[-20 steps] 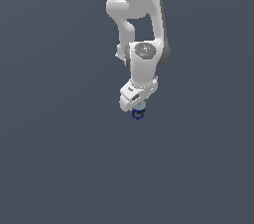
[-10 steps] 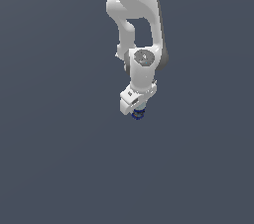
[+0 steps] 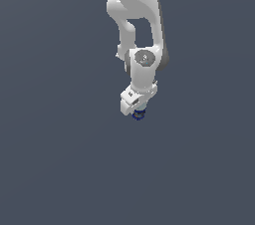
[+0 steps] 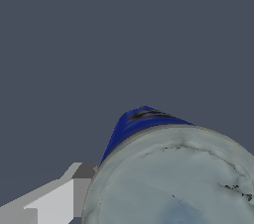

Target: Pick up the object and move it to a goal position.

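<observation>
In the exterior view the white gripper (image 3: 136, 111) points down from the arm, and the object (image 3: 139, 115), tiny and dark blue, peeks out just under its fingers. The wrist view shows the object (image 4: 168, 178) very close: a pale grey-blue top with a dark-blue striped side. One white and grey finger (image 4: 54, 200) presses against its edge, while the other finger is out of that picture. The gripper is shut on the object. I cannot tell whether the object rests on the floor or hangs above it.
A plain dark grey-blue surface (image 3: 60, 159) fills the scene around the arm. The white arm (image 3: 142, 25) rises behind the gripper toward the top of the exterior view.
The arm's wrist joint has sunk slightly lower in the exterior view over the last second. The gripper and the object stay at nearly the same spot.
</observation>
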Available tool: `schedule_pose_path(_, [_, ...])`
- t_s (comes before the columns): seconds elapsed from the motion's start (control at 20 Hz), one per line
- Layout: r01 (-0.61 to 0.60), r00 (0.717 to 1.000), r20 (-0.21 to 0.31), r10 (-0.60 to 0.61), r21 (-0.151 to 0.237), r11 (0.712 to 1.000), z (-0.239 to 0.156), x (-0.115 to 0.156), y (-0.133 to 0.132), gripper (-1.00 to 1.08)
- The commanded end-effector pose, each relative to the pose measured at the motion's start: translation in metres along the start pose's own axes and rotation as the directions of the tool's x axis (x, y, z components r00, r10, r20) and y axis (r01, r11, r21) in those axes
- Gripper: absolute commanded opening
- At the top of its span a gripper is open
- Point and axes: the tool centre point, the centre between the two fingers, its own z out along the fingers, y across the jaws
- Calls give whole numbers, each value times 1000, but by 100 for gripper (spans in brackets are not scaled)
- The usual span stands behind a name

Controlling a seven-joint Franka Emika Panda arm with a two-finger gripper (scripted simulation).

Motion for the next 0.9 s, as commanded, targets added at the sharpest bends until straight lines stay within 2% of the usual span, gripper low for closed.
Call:
schedule_pose_path(0.0, [0,1000,0,0,0,1000,0,-1,1,-100])
schedule_pose_path(0.35, [0,1000,0,0,0,1000,0,-26,16,-100])
schedule_pose_path(0.85, [0,1000,0,0,0,1000,-2,-98,60,-100])
